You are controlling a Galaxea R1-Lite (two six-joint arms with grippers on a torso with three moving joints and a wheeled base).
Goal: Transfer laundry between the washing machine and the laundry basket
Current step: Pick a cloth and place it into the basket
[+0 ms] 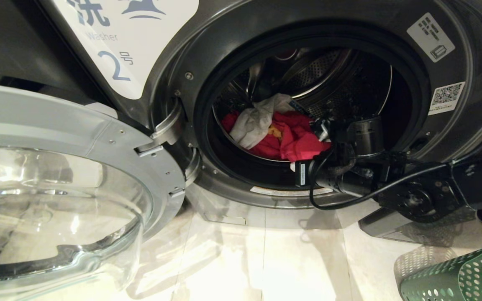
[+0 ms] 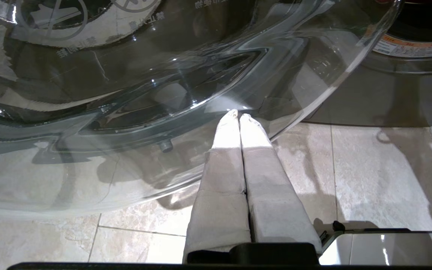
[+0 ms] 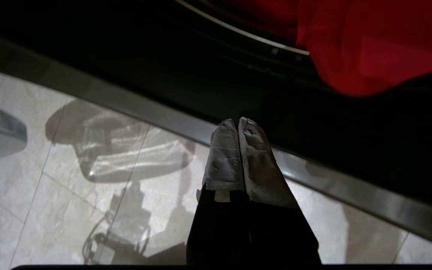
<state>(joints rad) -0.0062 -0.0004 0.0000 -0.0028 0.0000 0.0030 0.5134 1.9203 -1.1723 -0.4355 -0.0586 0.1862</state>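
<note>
The big grey washing machine (image 1: 391, 50) fills most of the head view. Its round hole is open, and the shiny drum inside is dark. On its front is a white sign (image 1: 128, 37) with a blue number two.

The glass door (image 1: 57, 196) is swung wide open on the left. It has a grey ring around a clear bowl. In the left wrist view the clear bowl hangs over the pale tile floor (image 1: 266, 259).

Inside the drum lies a heap of laundry. The biggest piece is a red cloth (image 1: 299, 140). It sits low in the drum, and one fold droops over the drum's inner lip. A grey-white cloth (image 1: 253, 123) lies on top of the red one, on its left side. A tiny bit of something yellow peeks out between them.

A green laundry basket (image 1: 462, 276) with many small holes lies on the floor at the bottom right, well apart from the hole.

The right arm reaches in from the right, up to the low edge of the hole. The right gripper (image 3: 238, 125) has its jaws pressed together and holds nothing. It is just below the drooping red fold.

The left gripper (image 2: 238, 114) is down by the glass door, with its tips close to the clear bowl. Its jaws are pressed together too and hold nothing.
</note>
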